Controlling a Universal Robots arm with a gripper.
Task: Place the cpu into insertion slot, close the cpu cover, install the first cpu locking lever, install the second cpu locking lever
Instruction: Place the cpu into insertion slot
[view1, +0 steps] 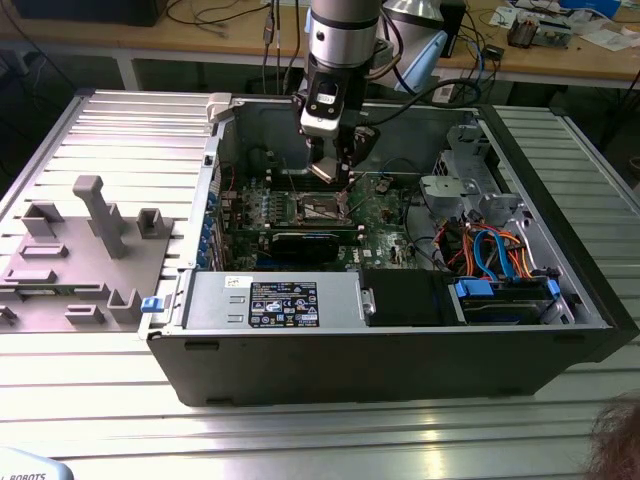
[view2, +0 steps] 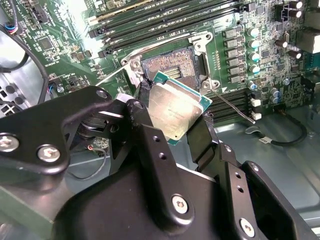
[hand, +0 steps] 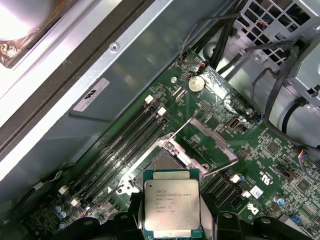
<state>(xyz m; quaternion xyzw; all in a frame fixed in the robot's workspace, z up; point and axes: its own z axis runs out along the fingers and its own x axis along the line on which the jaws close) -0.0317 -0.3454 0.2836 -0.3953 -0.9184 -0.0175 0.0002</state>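
Overhead in the exterior view, the pincer hangs inside the open computer case, just above the green circuit board. In the second wrist view, its jaws are clamped on opposite edges of the cpu, held tilted, with the bare insertion slot just beyond it. In the first wrist view, the insertion slot shows directly past the cpu's front edge.

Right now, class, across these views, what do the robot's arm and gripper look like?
In the exterior view the arm is a silver-grey cylinder with a dark band, ending in a white-and-black box. In the second wrist view the gripper is matte black: chunky hinged links fastened with shiny silver screws.
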